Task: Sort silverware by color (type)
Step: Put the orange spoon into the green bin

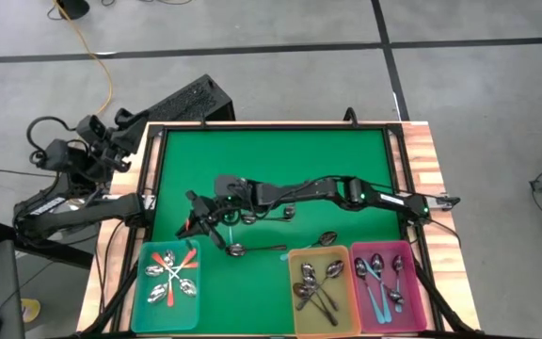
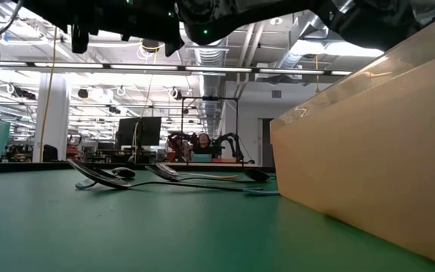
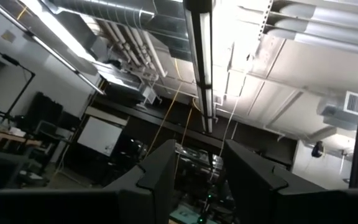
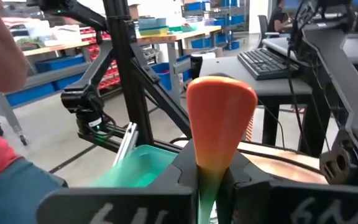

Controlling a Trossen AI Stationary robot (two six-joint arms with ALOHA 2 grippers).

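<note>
My right gripper (image 1: 199, 222) reaches from the table's right edge across the green mat and is shut on an orange-red spoon (image 4: 221, 124), just beyond the far edge of the teal bin (image 1: 141, 282). That bin holds orange-handled spoons (image 1: 169, 268). Dark-handled spoons (image 1: 316, 287) lie in the yellow bin (image 1: 292, 299), and blue-handled ones (image 1: 376, 282) in the pink bin (image 1: 420, 282). Several loose spoons (image 1: 257, 249) lie flat on the mat, and the low view shows them too (image 2: 108, 178). My left gripper (image 3: 194, 186) is open, parked off the table's left edge and pointing up at the ceiling. My right gripper pinches the orange-red spoon's handle (image 4: 211, 171) between its two fingers (image 4: 244, 177). The handle's broad free end (image 4: 221, 106) sticks out past the fingertips. The fingers lie about level, pointing toward the table's left. The low view shows the bowl end. The spoon is lifted off the mat.
The three bins stand in a row along the near edge. A black frame rail (image 1: 155, 179) borders the mat. Loose spoons lie between the gripper and the yellow bin (image 2: 368, 151). The mat's far half (image 1: 271, 155) is bare green. A person (image 4: 5, 155) shows beyond the table.
</note>
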